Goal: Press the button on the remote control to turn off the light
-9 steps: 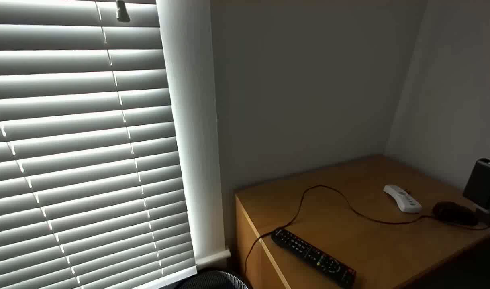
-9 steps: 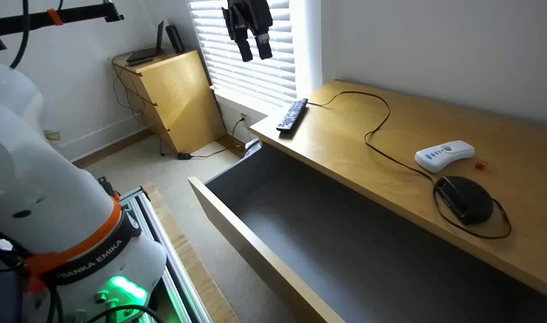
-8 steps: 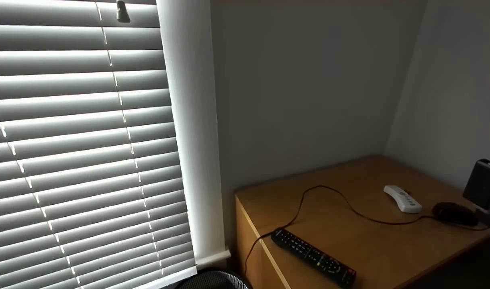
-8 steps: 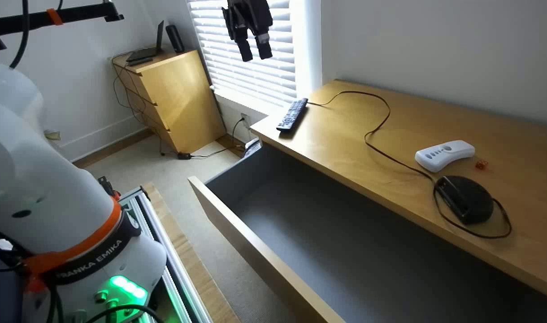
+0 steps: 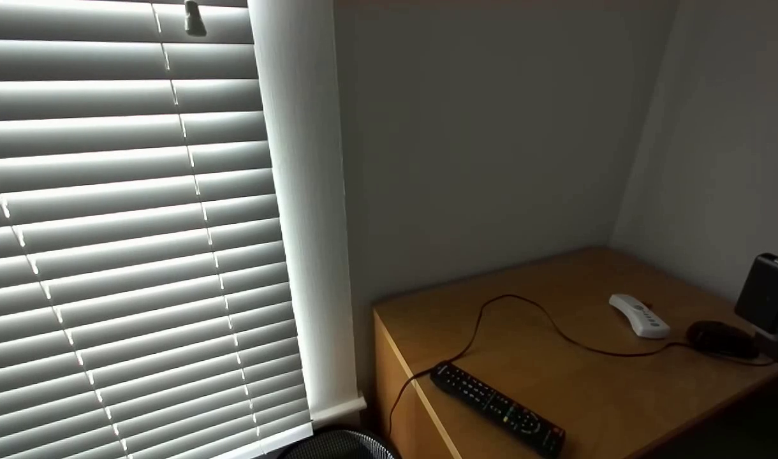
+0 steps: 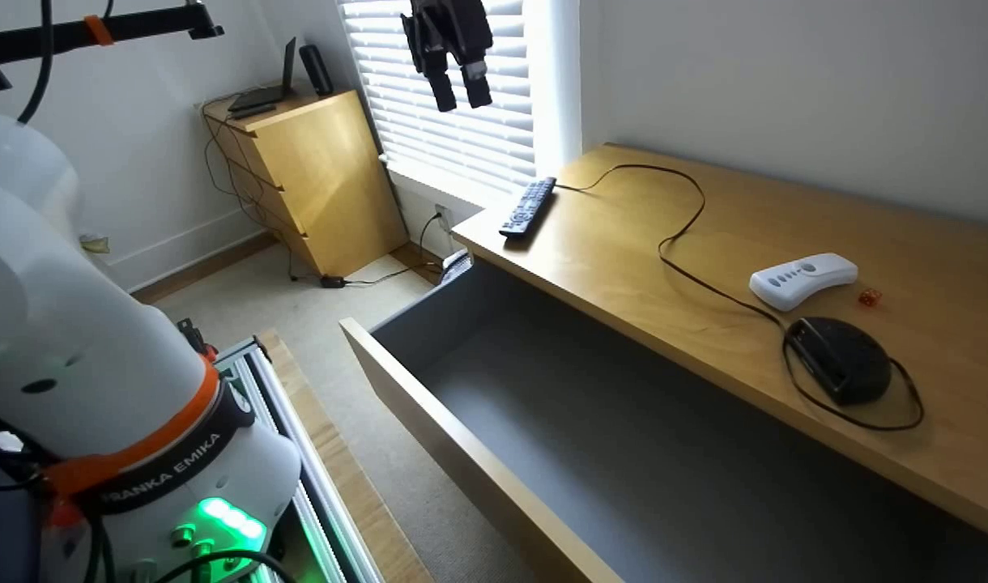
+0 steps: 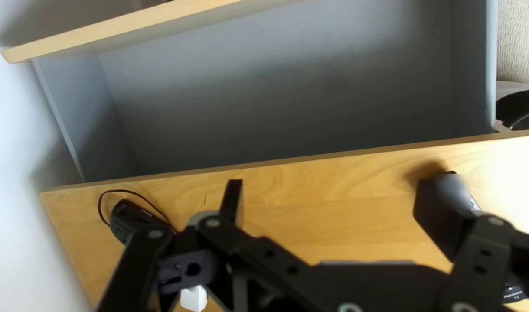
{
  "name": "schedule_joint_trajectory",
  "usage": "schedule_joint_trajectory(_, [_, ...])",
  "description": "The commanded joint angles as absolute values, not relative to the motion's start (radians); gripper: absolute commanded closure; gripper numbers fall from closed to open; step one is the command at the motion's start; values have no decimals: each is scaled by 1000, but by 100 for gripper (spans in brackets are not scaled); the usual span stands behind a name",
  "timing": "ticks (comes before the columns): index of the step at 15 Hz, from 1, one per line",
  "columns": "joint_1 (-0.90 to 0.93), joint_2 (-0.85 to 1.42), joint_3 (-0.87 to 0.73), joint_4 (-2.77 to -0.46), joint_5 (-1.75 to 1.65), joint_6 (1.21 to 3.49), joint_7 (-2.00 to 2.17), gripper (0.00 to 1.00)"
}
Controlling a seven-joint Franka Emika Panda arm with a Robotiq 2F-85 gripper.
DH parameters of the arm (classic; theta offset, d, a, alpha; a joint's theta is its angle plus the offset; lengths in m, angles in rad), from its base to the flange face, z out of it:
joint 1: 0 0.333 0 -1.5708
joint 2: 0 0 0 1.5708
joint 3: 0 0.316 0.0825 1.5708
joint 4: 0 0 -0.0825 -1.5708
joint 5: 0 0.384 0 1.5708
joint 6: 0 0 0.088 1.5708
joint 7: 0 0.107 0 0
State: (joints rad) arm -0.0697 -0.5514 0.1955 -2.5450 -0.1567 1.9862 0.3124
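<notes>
The remote control is a small white oblong with grey buttons lying on the wooden dresser top, seen in both exterior views (image 5: pixel 644 319) (image 6: pixel 805 278). In the wrist view only its end (image 7: pixel 194 299) shows, the rest hidden behind the gripper. My gripper (image 6: pixel 462 99) hangs high in an exterior view, in front of the window and apart from the dresser. In the wrist view its fingers (image 7: pixel 329 190) are wide apart with only wood behind the gap, so it is open and empty. No light being controlled can be made out.
A long black remote (image 6: pixel 529 209) lies near the dresser's window end. A dark rounded device (image 6: pixel 846 360) with a looping cable (image 6: pixel 680 235) sits beside the white remote. A small orange piece (image 6: pixel 869 297) is close by. The top drawer (image 6: pixel 470 441) stands pulled out.
</notes>
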Motion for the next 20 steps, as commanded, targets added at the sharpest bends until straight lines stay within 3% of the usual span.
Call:
schedule_joint_trajectory(1, [-48,-549,176,-2543,-168,1982,322,0])
schedule_joint_trajectory(14, [-48,-548,176,-2543,-168,1982,322,0])
schedule_joint_trajectory(20, [-86,-504,-10,-2430,-172,2141,64,0])
